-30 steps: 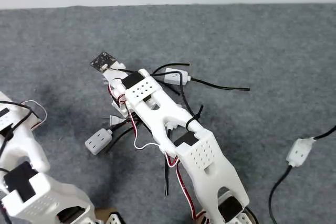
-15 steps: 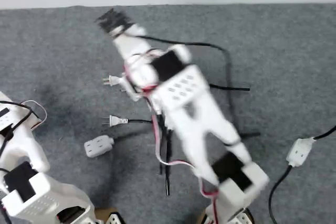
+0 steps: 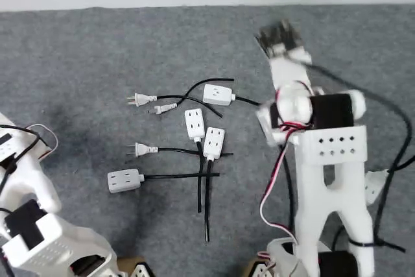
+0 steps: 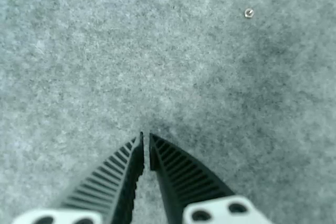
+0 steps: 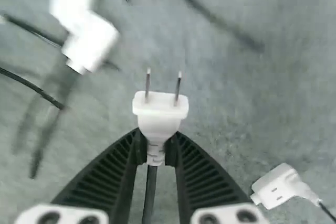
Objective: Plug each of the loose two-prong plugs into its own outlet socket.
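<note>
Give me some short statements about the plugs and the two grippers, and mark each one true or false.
1. The right gripper holds a two-prong plug by its body. True.
2. The left gripper is wide open. False: its jaws are closed, above bare grey carpet.
3. The prongs of the held plug sit inside a socket. False: both prongs are free in the air.
4. At least two loose plugs lie on the carpet, unplugged. True.
</note>
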Available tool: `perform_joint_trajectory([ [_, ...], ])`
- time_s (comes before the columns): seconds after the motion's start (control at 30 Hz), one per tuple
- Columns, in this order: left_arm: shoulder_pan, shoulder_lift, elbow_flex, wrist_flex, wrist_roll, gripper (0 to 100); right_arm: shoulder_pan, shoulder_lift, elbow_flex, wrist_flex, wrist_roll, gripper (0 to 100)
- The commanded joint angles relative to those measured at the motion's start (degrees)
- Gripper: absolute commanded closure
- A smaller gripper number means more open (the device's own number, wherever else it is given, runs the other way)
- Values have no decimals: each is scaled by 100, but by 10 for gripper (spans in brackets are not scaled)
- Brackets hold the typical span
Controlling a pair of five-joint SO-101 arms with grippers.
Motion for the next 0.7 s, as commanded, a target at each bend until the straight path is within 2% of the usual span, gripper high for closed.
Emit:
perform_joint_trajectory([
  [0.0, 18, -26, -251, 62, 18, 985, 760, -382, 1934, -1385, 536, 990],
  [0.13, 18, -26, -251, 62, 18, 985, 1420, -365, 2848, -2607, 897, 990],
  [0.3, 18, -26, -251, 70, 18, 985, 1710, -365, 2980, -2923, 879, 990],
  [0.5, 9, -26, -251, 70, 18, 985, 2132, -365, 2989, -3319, -624, 987],
  [0.67, 9, -26, -251, 70, 18, 985, 2132, -356, 2998, -3398, -958, 987],
])
